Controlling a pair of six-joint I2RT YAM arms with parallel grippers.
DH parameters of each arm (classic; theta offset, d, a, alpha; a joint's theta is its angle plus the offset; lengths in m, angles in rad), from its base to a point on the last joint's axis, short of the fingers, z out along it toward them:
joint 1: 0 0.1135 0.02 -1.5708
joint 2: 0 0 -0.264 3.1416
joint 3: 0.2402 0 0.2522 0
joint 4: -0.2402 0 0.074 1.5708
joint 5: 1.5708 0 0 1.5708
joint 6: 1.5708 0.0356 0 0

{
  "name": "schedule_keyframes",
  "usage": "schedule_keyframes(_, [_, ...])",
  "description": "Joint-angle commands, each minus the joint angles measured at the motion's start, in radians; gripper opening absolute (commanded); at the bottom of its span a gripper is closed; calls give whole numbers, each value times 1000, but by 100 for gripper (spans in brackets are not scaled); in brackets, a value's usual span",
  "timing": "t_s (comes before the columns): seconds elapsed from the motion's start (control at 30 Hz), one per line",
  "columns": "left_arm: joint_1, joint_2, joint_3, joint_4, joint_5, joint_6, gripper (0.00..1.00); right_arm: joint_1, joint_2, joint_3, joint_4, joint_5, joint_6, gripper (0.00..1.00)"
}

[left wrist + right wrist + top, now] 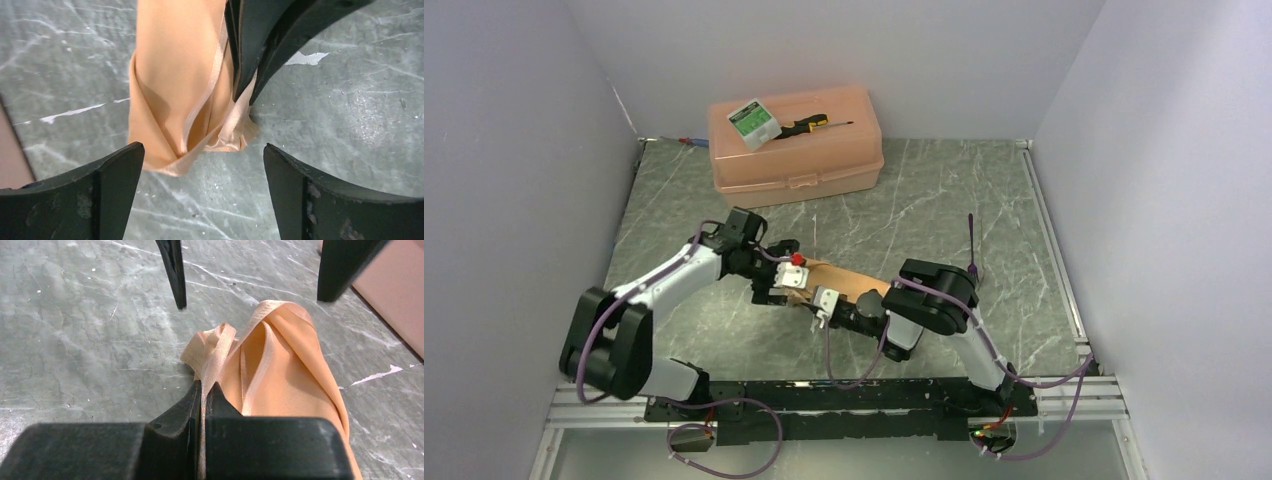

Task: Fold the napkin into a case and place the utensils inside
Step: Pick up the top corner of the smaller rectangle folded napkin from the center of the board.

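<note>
Right gripper (204,392): is clamping edge of folded peach-orange cloth napkin (287,370).
Left gripper (201,165): is hovering above it, jaws apart.

Grey marble tabletop (944,200), white walls (844,50)

Overhead afar; wrists close, probably same napkin (175,75)

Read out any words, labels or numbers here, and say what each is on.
Nothing is legible.
The green-and-white packet on the peach plastic box has a printed label, too small and blurred to read.
No other lettering shows.
</note>
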State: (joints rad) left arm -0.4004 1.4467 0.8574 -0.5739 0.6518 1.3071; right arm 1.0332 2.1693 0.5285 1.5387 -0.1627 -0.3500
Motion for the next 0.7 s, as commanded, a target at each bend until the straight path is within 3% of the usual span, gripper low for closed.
schedule_keyframes(0.0, [18,-142,-72,13,83,20,95,-30,35,-12,170,6,85,0])
schedule_keyframes(0.2, [17,-210,-189,88,68,222,95,-62,16,-12,173,-39,158,0])
schedule_keyframes(0.33, [17,-219,-311,244,42,371,95,-95,8,-14,174,-95,224,0])
schedule_keyframes(0.5, [15,-179,-420,597,17,409,95,-111,13,-5,174,-140,266,0])
schedule_keyframes(0.67, [12,-122,-456,762,5,411,95,-126,19,1,175,-181,292,0])
